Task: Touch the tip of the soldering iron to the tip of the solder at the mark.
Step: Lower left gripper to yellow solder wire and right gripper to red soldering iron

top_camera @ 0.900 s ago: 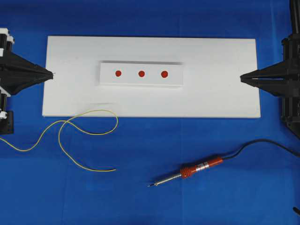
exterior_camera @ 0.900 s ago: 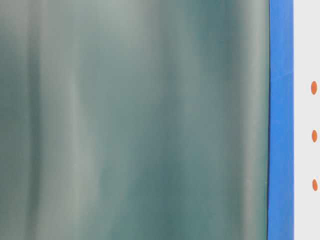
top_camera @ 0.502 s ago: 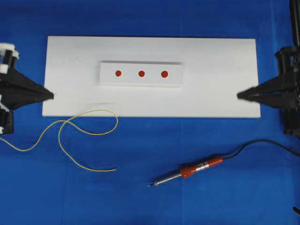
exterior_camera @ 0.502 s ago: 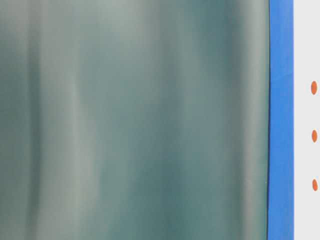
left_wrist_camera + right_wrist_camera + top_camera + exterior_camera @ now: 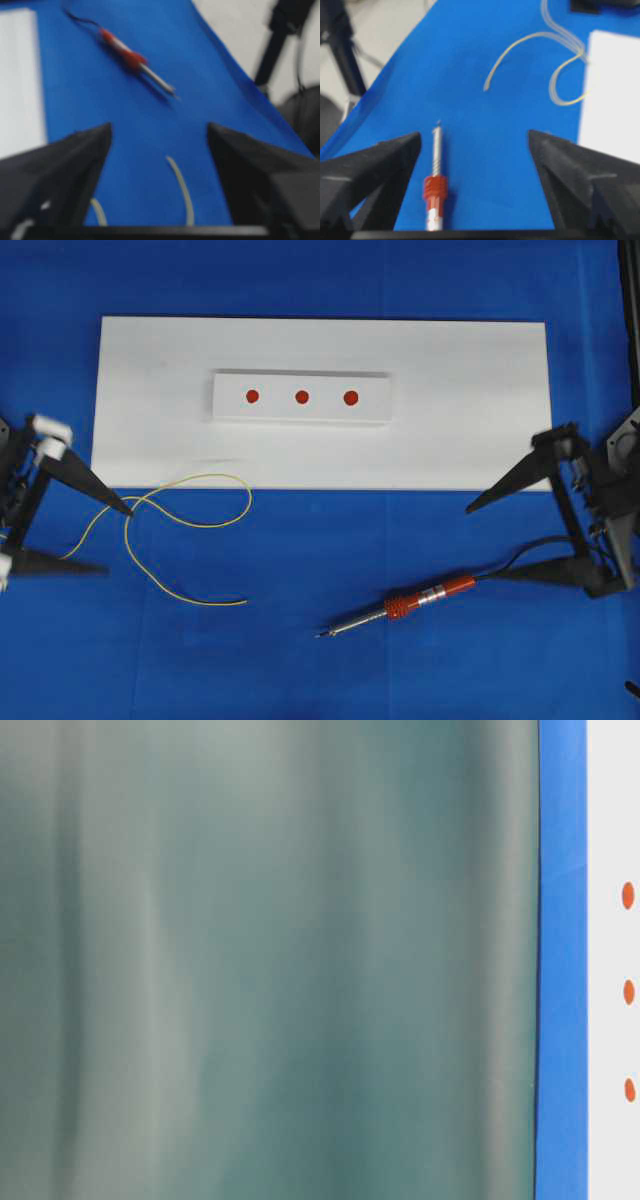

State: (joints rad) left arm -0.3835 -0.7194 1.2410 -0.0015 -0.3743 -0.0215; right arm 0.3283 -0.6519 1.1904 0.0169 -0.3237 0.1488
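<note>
Solder (image 5: 131, 505) lies curled on your blue surface (image 5: 330, 540), beside the white board (image 5: 470, 390); soldering iron (image 5: 400, 606) rests lower right, tip pointing left. Your left hand (image 5: 105, 537) straddles the solder, spread wide, empty. Your right hand (image 5: 482, 540), likewise spread, holds nothing near the iron's cord (image 5: 560, 543).

Blurred grey-green surface (image 5: 270, 960), blue strip (image 5: 562, 1020), three orange dots (image 5: 628, 992)

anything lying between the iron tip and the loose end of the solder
Nothing: between the iron tip and the loose end of the solder, only bare blue cloth shows, clearest overhead.
</note>
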